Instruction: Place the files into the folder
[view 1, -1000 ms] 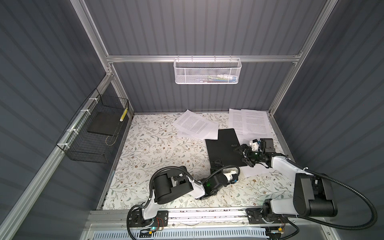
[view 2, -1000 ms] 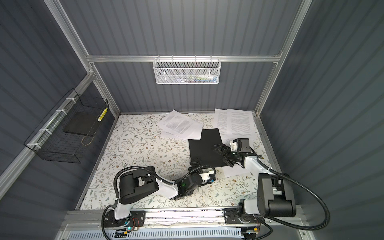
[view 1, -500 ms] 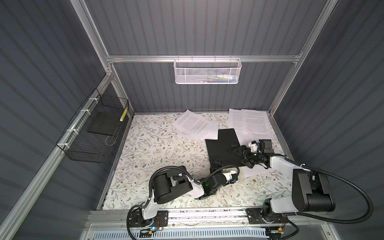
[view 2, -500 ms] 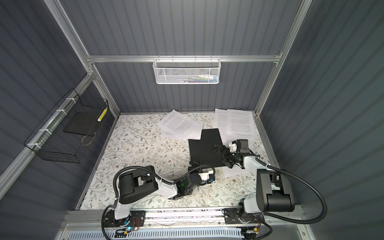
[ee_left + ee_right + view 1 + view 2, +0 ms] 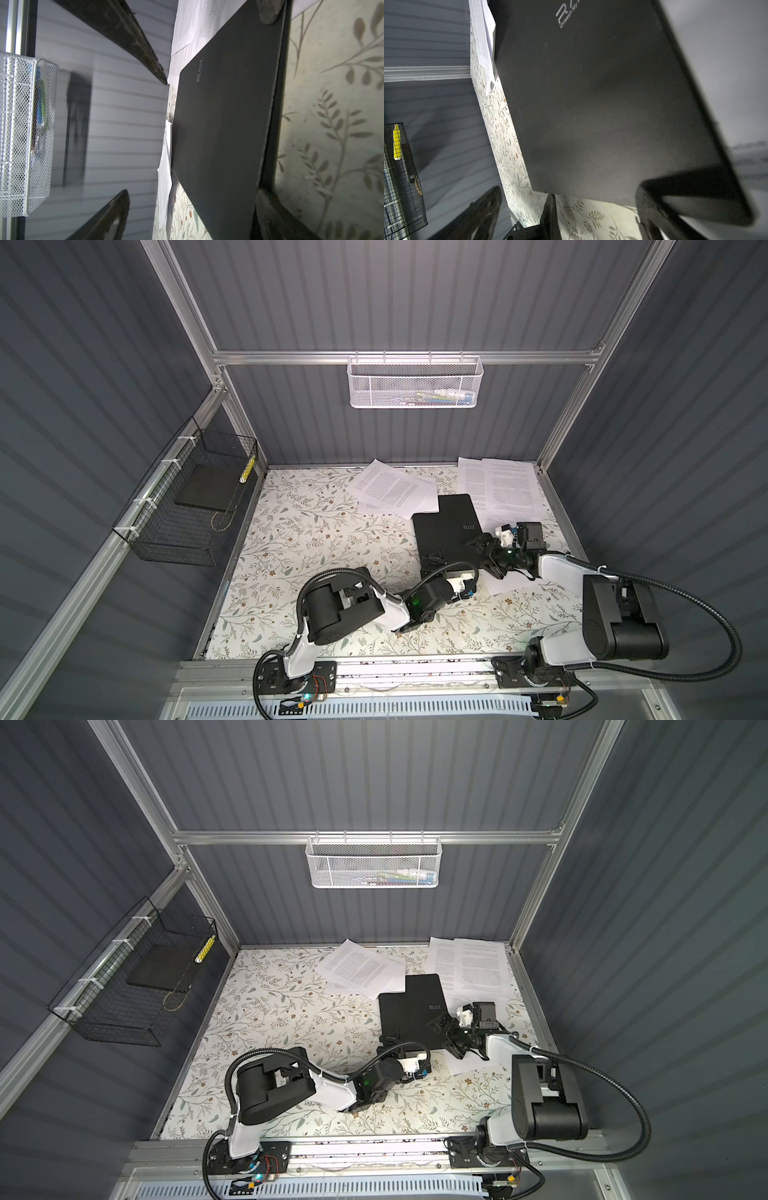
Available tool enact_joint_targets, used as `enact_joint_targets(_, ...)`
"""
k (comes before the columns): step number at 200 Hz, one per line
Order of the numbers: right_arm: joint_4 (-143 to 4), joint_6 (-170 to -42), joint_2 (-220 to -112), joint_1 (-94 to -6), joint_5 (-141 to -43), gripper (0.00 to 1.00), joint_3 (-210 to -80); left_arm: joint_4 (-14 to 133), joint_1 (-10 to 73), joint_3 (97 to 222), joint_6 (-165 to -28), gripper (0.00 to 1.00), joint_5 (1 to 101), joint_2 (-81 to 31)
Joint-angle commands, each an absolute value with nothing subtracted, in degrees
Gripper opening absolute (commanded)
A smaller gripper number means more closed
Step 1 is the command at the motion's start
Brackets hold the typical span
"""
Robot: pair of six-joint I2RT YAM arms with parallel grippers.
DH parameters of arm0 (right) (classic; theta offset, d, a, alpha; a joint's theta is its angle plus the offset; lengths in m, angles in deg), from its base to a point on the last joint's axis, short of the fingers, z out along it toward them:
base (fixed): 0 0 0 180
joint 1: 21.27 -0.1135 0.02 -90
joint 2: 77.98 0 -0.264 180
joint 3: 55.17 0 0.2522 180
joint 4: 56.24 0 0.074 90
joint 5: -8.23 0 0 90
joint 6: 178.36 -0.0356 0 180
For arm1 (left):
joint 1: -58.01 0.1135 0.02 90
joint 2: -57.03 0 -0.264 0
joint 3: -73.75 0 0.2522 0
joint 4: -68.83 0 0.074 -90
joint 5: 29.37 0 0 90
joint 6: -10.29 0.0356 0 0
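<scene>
Left wrist view gives me the plainest look at the folder (image 5: pixel 224 124): closed, flat on the desk (image 5: pixel 332 135), logo side up. Both top views put it at about 2 o'clock from the desk's middle. The files (image 5: pixel 392 489) lie loose around it. One fan of them is at 12 o'clock, its corner lapping the folder's far left corner, and a second lot is at 1 o'clock along the folder's right edge. A single sheet (image 5: pixel 515 587) shows at the folder's 5 o'clock corner.

My left hand (image 5: pixel 433 565) sits at the folder's 6 o'clock edge, spread wide and rolled so one finger rides high while the low finger (image 5: pixel 268 207) is down at that edge. It grips nothing, though I can't tell whether the low finger touches the cover. My right hand (image 5: pixel 486 556) is at the folder's 4 o'clock side, likewise fully spread and rolled — also empty.

A white basket (image 5: pixel 374 385) hangs on the back wall. A wire basket (image 5: pixel 166 539) on the left wall, at 9 o'clock, holds a dark slab (image 5: pixel 205 491).
</scene>
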State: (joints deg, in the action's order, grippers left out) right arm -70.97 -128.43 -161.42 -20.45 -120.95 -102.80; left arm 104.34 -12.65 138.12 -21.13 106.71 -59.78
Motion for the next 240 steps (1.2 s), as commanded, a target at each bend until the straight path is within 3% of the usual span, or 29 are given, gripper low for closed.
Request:
enact_joint_targets(1,-70.98,-127.76,-162.58,-20.22,-122.13,0.99,-102.92,107.27,-12.22,139.63,-18.95,0.95,107.38,-61.88)
enact_joint_targets(113,-73.03,-127.22,-165.08,-20.24,-122.77,0.99,-106.28,118.40,-9.98,143.93,-8.47,0.89,108.38,-70.96)
enact_joint_targets(148,-74.34,-127.21,-164.81,-20.31,-123.00,0.99,-106.91,108.92,-8.41,145.74,-14.32,0.62,106.15,-69.84)
enact_joint_targets(176,-78.80,-125.88,-160.94,-20.31,-121.42,0.99,-108.49,100.07,-7.57,146.01,-23.19,0.28,104.58,-67.41)
enact_joint_targets(225,-86.99,-125.02,-151.89,-20.31,-118.81,0.99,-112.08,100.80,-5.88,147.34,-28.42,0.13,108.18,-68.18)
enact_joint_targets(240,-89.81,-124.60,-149.32,-20.33,-117.90,0.99,-113.49,99.23,-5.38,147.95,-32.09,0.04,108.61,-67.02)
